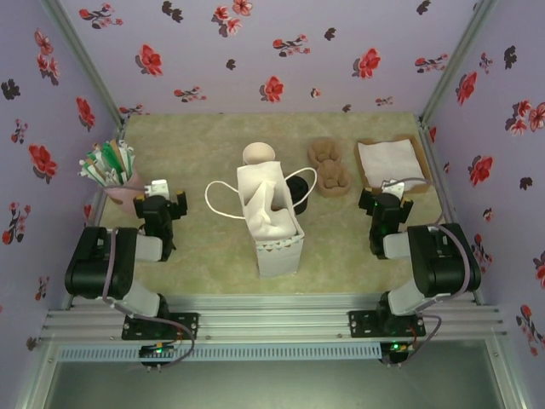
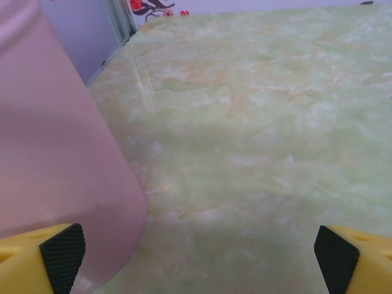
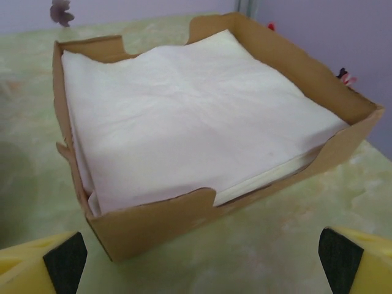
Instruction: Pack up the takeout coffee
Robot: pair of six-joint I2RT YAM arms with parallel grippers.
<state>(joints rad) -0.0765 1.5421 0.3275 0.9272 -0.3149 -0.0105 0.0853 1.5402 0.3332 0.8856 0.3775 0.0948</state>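
Yellow fingertips (image 2: 61, 252) of the left gripper (image 2: 199, 254) stand spread wide over bare table (image 2: 263, 153), with the pink holder (image 2: 55, 159) just beside the left one. The right gripper (image 3: 199, 257), equally spread, faces the near edge of the napkin tray (image 3: 153, 223). The takeout coffee (image 1: 301, 198) sits mid-table, just beside the right wall of the white bag (image 1: 274, 234), with open table either side.

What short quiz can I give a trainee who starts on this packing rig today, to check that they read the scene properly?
1. True or false: the takeout coffee is already inside the white bag.
2. What fills the cardboard tray ahead of the right fingers? A: napkins. B: lids. C: spoons.
3. Fill in: the left fingers and the right fingers both stand ___, holding nothing.

Key
1. False: it stands outside, by the bag's right side.
2. A.
3. Open.
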